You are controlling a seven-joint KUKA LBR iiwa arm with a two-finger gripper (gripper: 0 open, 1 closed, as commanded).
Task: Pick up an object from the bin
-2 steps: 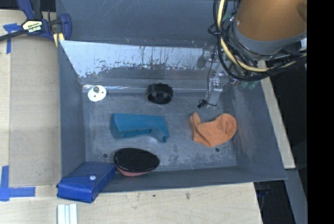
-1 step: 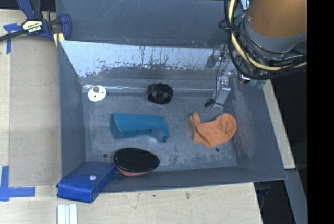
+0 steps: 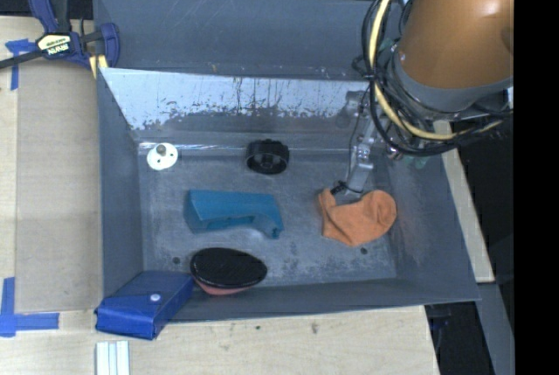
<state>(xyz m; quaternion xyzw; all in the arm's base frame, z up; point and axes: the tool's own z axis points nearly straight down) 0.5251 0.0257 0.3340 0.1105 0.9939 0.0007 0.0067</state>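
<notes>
A grey metal bin (image 3: 120, 190) is seen from above, with a few loose things spread over its floor. At the near left corner, a dark blue box (image 3: 142, 304) lies tilted against the rim. Further back on the left, a small white round piece (image 3: 162, 156) lies near the foot of the far wall. Toward the middle, a teal blue block (image 3: 232, 211) is laid with its length running left to right. Just nearer than it, a black oval thing with a pinkish underside (image 3: 229, 267) rests by the near wall. A small black round part (image 3: 267, 156) sits on the far side of the block, well apart from it.

On the right of the floor, an orange cloth-like lump (image 3: 362, 220) is found, standing clear of all the other things, so nothing is placed between it and the arm. Its long axis runs roughly left to right, with a broad rounded end pointed right and a narrower, folded end pointed left.

The pincer (image 3: 347, 188) is lowered from the arm at the far right and is seen at the lump's far left edge, touching or just above the fold. Whether the pincer is open or closed cannot be told, and no hold on the lump can be confirmed.
</notes>
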